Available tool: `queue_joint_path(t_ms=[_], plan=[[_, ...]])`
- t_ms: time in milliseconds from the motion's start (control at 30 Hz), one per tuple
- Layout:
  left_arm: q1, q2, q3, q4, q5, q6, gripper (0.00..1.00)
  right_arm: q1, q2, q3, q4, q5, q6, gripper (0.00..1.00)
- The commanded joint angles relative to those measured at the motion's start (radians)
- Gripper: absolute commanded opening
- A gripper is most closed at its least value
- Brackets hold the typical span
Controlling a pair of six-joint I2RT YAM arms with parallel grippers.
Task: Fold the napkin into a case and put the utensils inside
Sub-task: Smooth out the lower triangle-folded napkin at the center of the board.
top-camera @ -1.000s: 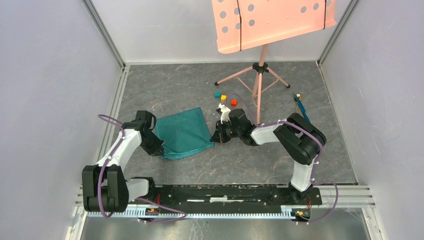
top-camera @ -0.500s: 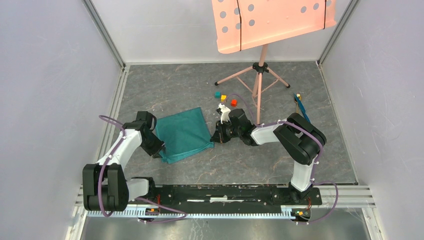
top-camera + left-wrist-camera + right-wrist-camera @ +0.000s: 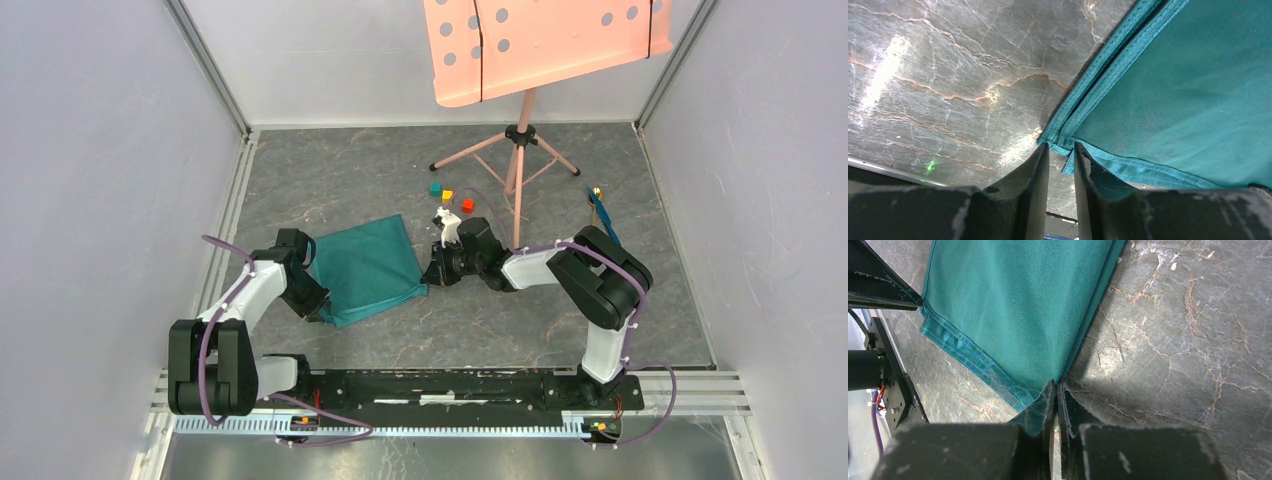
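The left claw [image 3: 1061,150] has slid a little nearer, closing on the near left corner of the green napkin [image 3: 368,265], while the right claw [image 3: 1055,387] pinches the right corner, and the napkin lies folded on the tabletop [image 3: 500,330], left of the middle.

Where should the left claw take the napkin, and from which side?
Probably the near-left corner of the napkin, where doubled hems meet: it lies flat, and that stacked edge is the thickest bit to pinch. Come in from above, almost straight down, as the left claw is posed now. The right claw pinches the near-right corner.
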Motion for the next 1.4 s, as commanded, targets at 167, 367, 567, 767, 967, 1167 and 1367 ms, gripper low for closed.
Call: queue_joint_path(t_ms=[167, 367, 567, 767, 967, 1167, 1367], plan=[[-0.003, 0.029, 0.011, 0.056, -0.066, -0.036, 0.24, 0.005, -0.004, 0.007, 0.036, -0.012, -0.014, 0.07], [-0.003, 0.032, 0.008, 0.079, -0.054, -0.031, 0.22, 0.005, 0.001, 0.009, 0.041, -0.014, -0.009, 0.07], [-0.004, 0.006, 0.013, 0.071, -0.051, -0.019, 0.04, 0.006, 0.005, 0.009, 0.043, -0.018, -0.009, 0.07], [-0.006, -0.045, 0.013, 0.033, -0.019, -0.023, 0.02, 0.006, 0.007, 0.010, 0.045, -0.017, -0.010, 0.07], [-0.024, -0.110, -0.018, 0.007, 0.063, -0.079, 0.02, 0.006, 0.007, 0.012, 0.046, -0.017, -0.007, 0.07], [-0.053, -0.084, -0.035, 0.018, 0.093, -0.091, 0.02, 0.006, 0.007, 0.015, 0.043, -0.017, -0.008, 0.07], [-0.063, -0.091, -0.067, 0.005, 0.097, -0.100, 0.02, 0.006, 0.003, 0.010, 0.043, -0.014, -0.009, 0.07]])
